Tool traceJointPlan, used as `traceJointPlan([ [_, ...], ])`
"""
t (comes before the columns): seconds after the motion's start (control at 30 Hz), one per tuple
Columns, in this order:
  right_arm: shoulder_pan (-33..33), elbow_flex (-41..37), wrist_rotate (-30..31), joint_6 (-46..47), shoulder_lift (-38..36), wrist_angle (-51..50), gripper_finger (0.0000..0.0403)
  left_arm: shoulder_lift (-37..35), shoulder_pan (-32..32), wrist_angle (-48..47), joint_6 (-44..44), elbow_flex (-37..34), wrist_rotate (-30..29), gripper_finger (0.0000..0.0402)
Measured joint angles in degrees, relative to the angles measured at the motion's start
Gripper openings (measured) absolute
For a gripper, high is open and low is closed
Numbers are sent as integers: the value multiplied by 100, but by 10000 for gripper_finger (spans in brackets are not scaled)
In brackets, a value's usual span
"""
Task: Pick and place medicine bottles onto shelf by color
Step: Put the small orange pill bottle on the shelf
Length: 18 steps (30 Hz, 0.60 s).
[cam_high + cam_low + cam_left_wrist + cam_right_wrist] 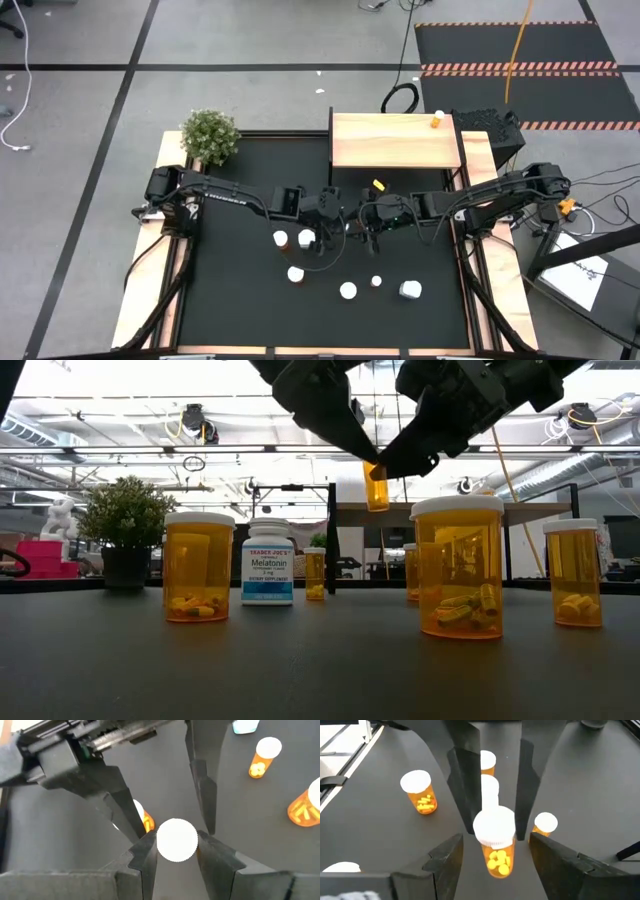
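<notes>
Currently: amber white-capped medicine bottle [496,860] in left gripper [176,840] jaws; right gripper [495,842] jaws wide around it. Risk: mistimed release, drop to black bench [240,290].

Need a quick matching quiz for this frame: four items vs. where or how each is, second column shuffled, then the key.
Items:
1. lifted bottle
2. shelf bottle
3. white bottle
4. right gripper

Place or state:
a. jaws open, either side of the lifted bottle
b. standing on the mat
c. clamped by its cap in the left gripper, off the mat
d. at a corner of the shelf

Pairs: 1-c, 2-d, 3-b, 4-a
</notes>
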Motion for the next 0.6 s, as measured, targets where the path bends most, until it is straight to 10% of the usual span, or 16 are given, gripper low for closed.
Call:
traceJointPlan([
  [0.6,0,-4,0,-324,0,-48,149,0,-4,109,11,0,2,127],
])
